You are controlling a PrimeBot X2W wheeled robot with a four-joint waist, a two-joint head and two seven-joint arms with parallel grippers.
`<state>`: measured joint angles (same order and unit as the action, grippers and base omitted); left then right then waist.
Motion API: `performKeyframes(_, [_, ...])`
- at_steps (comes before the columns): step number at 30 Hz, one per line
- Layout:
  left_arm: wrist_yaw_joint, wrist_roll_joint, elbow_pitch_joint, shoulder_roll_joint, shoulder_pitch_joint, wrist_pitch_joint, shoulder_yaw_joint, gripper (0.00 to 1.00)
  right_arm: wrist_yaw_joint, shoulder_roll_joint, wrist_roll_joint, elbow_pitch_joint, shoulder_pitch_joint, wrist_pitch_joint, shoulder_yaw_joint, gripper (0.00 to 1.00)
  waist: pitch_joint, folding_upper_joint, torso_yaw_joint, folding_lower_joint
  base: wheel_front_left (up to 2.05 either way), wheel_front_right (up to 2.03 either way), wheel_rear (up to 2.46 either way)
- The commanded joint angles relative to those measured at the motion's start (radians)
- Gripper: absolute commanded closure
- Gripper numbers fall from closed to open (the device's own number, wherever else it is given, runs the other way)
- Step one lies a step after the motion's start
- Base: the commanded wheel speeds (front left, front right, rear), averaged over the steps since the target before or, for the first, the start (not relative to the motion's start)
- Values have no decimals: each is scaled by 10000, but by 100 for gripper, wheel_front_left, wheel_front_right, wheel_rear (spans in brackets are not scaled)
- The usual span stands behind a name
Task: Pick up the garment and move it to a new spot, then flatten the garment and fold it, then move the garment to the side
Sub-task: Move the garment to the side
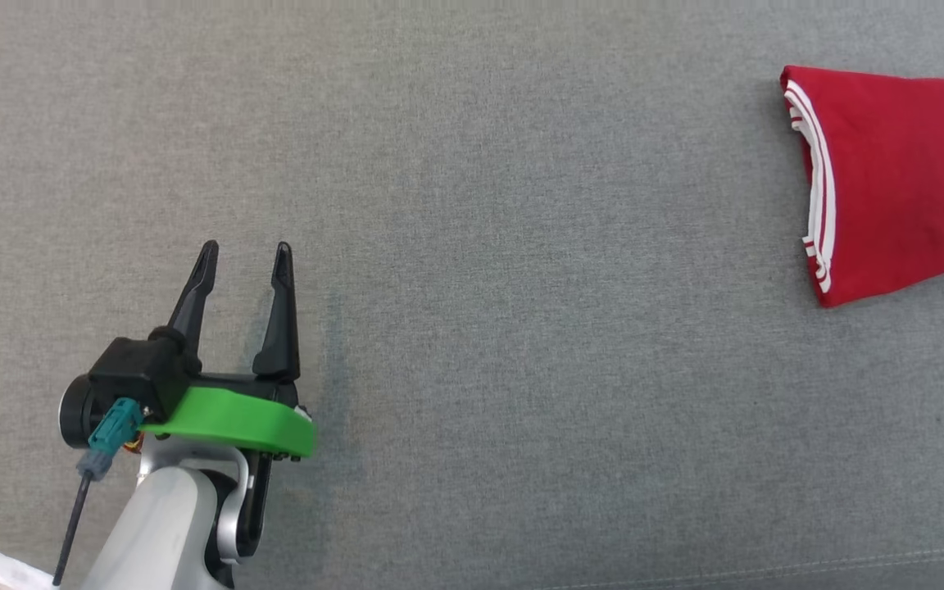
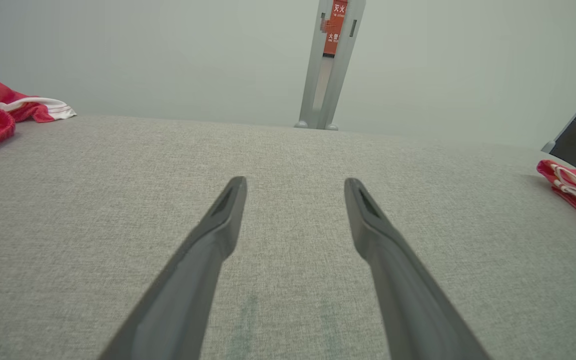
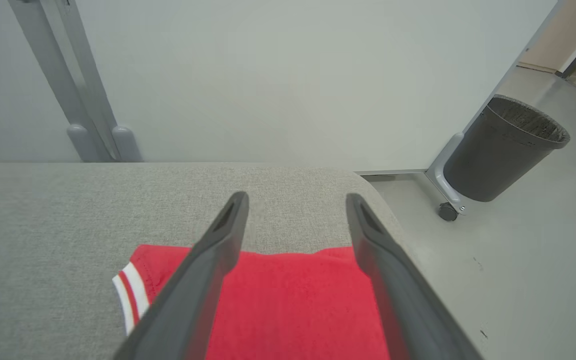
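The red garment [image 1: 882,180] lies folded, seemingly set aside at the far right of the counter [image 1: 521,246] though partly cropped, with the right end effector [image 3: 296,199] released above it and the left end effector [image 1: 247,246] spread empty.

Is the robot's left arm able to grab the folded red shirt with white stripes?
Probably not easily: the left gripper sits far across the grey fabric surface from the folded red shirt, though nothing lies between.

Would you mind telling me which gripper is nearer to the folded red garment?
Right. The right gripper hovers over the folded red garment, fingers apart; the left gripper sits well away from it, over bare grey surface.
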<state>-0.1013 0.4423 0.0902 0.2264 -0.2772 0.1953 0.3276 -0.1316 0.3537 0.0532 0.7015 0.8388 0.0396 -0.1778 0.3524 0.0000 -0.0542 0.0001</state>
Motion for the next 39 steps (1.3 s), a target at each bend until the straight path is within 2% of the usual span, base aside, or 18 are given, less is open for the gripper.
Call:
performKeyframes(1, [40,142,109,-29,-105,68,-74,0,18,-103,105,-134,-310,-102,153,0,-585,0,76,-1,0,0,0])
performKeyframes(8, [92,492,1046,-215,251,360,-297,0,18,-969,788,-1074,-1596,-573,927,0,-1765,0,485,-1,0,0,0])
performKeyframes(20, [53,621,2040,-423,1492,670,-686,0,17,-2834,76,-2955,-5106,-1752,817,0,-3171,0,1169,-1,0,0,0])
performKeyframes(23, [63,557,2070,-444,1782,698,-755,0,18,-2966,-52,-3417,-5896,-2028,919,0,-3393,0,1201,-1,0,0,0])
performKeyframes(28, [13,445,1867,-542,2211,700,-925,0,18,-3010,689,-4135,-6928,-2289,1418,0,-3628,0,1161,-1,0,0,0])
performKeyframes(39, [94,192,1489,-707,2534,699,-1011,0,18,-3020,993,-5303,-8316,-2078,1463,0,-3767,0,1043,-1,0,0,0])
